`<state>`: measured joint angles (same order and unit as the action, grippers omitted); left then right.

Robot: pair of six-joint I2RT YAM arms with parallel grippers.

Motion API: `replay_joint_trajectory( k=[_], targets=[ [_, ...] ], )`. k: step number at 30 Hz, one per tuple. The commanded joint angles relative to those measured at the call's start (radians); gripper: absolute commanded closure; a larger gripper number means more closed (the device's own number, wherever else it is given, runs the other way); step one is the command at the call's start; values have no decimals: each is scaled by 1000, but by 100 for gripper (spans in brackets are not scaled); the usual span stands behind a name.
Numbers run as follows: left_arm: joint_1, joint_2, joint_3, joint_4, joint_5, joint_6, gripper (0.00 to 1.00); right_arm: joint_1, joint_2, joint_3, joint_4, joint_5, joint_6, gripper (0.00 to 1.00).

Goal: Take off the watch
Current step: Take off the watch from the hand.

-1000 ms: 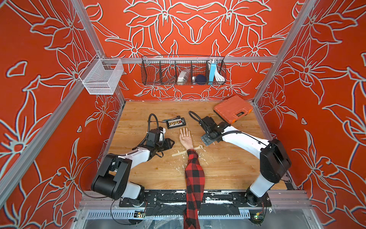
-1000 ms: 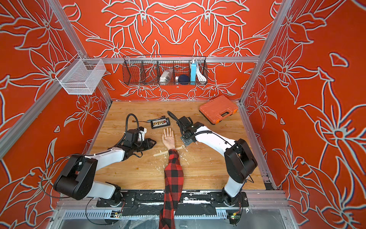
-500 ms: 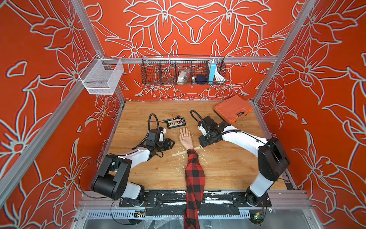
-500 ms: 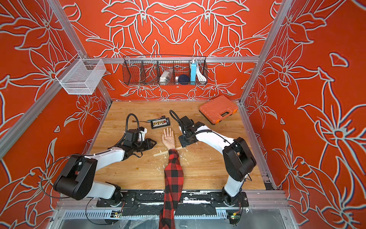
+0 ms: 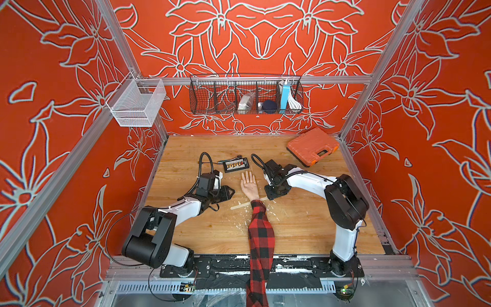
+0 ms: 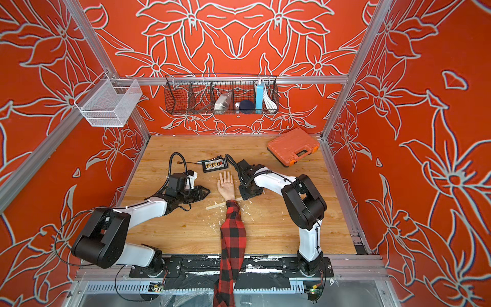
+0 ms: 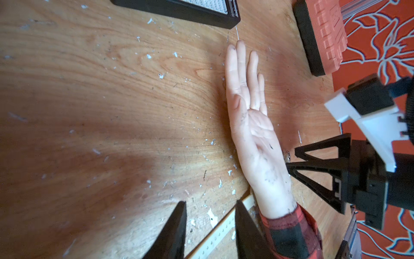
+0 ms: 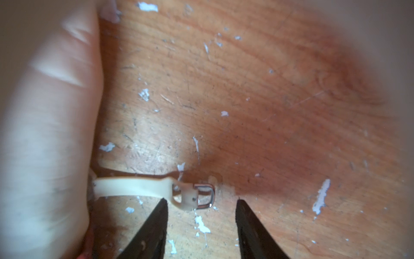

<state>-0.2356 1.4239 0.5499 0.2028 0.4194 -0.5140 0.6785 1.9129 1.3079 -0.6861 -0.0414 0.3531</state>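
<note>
Cream strap in close-up: that's the watch (image 8: 134, 186), unbuckled, running out from under the wrist of the palm-up hand (image 5: 249, 183) and lying flat on the wooden table (image 5: 305, 226). The right gripper (image 8: 201, 199) is down low over it, its black fingers (image 8: 156, 231) parted. The strap's metal buckle (image 8: 205, 197) sits on the wood right in the gap between their tips. One tip is just beside the strap's end loop and the other stands clear of the buckle frame. Nothing is pinched there.

Over to the other side. The left gripper (image 7: 210, 203) has its fingers (image 7: 174, 231) only a little apart, with bare wood between the tips. The strap's other half, the one with the row of holes, slants across the gap further back. It passes behind the finger nearer the wrist and heads in under the plaid sleeve (image 5: 261, 239). Whether either finger touches it, I cannot tell; it is not clamped. The watch case is hidden beneath the wrist.

In both top views the hand lies between the two pairs of fingers, both pointing in at the wrist. A black bit tray (image 5: 236, 165) sits out past the left fingers, near the hand's fingertips. An orange tool case (image 5: 312, 146) lies well apart from the right fingers.
</note>
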Motion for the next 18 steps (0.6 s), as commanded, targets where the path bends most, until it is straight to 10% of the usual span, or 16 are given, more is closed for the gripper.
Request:
replay_joint_trajectory(
  k=[1,18],
  targets=[
    [5,-24,13,-8,13,3,63,13,33,37,-15,25,15,51],
    [-11,-37,14,-26,24,-7,63,23,58,45,-7,1,18,80]
  ],
)
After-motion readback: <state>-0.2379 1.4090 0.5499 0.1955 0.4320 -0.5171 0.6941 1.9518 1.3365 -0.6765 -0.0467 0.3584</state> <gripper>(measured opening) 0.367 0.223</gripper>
